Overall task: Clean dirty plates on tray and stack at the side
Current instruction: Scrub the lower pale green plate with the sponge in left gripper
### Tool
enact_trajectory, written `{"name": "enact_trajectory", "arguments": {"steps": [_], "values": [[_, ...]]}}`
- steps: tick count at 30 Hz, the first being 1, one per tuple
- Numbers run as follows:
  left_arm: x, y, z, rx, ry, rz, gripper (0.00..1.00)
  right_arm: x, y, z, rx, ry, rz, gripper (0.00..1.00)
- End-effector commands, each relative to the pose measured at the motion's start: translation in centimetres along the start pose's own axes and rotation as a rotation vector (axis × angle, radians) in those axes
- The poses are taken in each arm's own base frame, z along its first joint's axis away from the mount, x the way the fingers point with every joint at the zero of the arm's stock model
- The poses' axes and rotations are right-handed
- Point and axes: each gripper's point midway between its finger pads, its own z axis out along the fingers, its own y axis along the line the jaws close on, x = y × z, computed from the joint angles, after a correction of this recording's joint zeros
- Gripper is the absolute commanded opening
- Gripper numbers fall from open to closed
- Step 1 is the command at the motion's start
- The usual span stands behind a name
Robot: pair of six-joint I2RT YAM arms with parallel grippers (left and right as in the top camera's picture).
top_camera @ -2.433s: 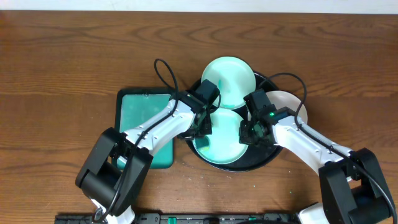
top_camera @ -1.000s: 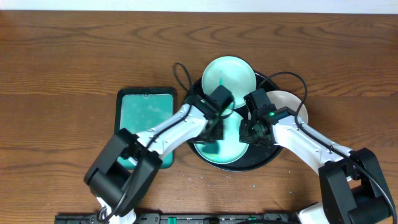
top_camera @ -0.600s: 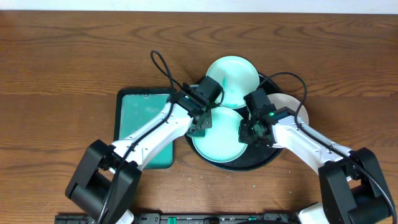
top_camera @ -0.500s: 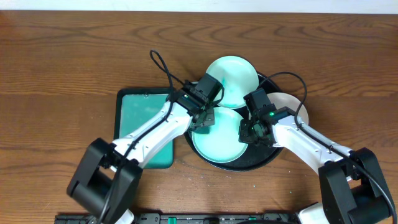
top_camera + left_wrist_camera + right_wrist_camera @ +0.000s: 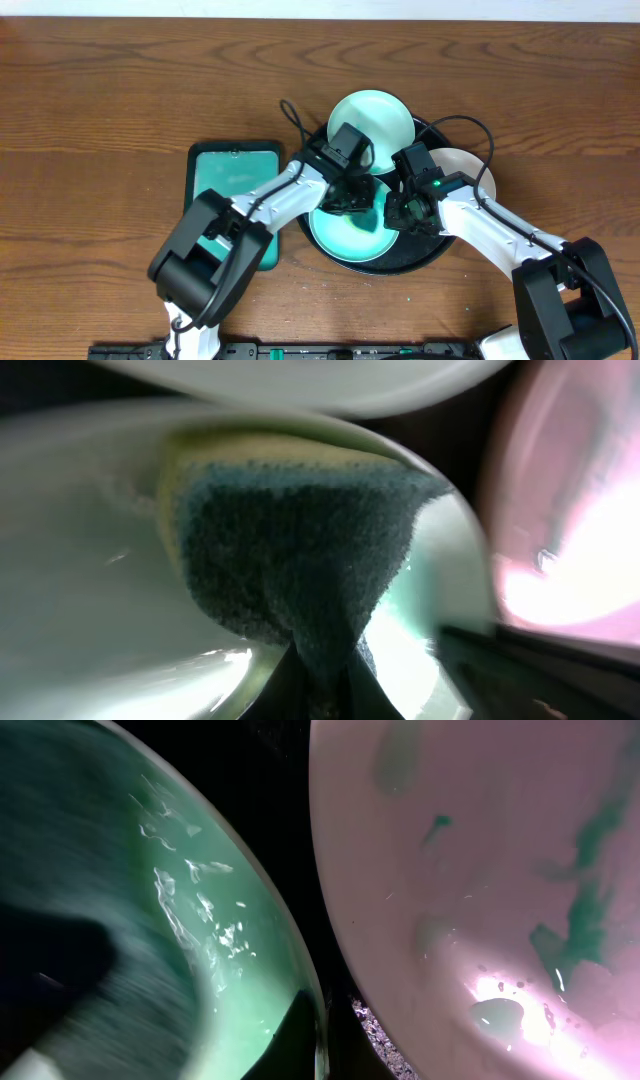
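Front plate [image 5: 340, 240] at 6 o'clock on tray [image 5: 428, 256], mint, wet and glossy. Rear plate [image 5: 372, 120], also mint, at 12 o'clock, overhanging the rim. White plate [image 5: 466, 166] at 3 o'clock, smeared teal. Left gripper [image 5: 358, 200] clenched on sponge [image 5: 300, 550], pressed onto front plate's 1 o'clock part. Right gripper [image 5: 402, 214] pinching that plate's 3 o'clock rim.

Tray [image 5: 402, 268] packed with plates [image 5: 378, 112]. Left arm [image 5: 280, 195] and right arm [image 5: 490, 225] meet over the near plate [image 5: 345, 245]. Flat teal rectangle on the left side; open table [image 5: 120, 90] beyond and far right.
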Motion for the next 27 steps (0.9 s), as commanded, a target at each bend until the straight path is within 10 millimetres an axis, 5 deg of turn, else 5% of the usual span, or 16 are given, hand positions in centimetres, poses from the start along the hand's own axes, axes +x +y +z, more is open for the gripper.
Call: {"name": "enact_trajectory", "arguments": {"steps": [1, 8, 14, 22, 27], "values": [[6.0, -2.9, 2.6, 0.144, 0.237, 0.048, 0.07, 0.2, -1.9, 1.1, 0.095, 0.002, 0.009, 0.01], [7.2, -0.7, 2.5, 0.041, 0.278, -0.008, 0.07, 0.3, -1.9, 1.1, 0.095, 0.003, 0.009, 0.01], [5.7, 8.4, 0.2, -0.427, 0.13, -0.165, 0.07, 0.3, -1.9, 1.1, 0.096, 0.004, 0.009, 0.01], [1.7, 11.4, -7.0, -0.695, -0.1, -0.145, 0.07, 0.3, -1.9, 1.1, 0.096, 0.005, 0.009, 0.01], [0.7, 9.2, -11.0, -0.648, -0.176, -0.087, 0.07, 0.3, -1.9, 1.1, 0.096, 0.005, 0.009, 0.01]]}}
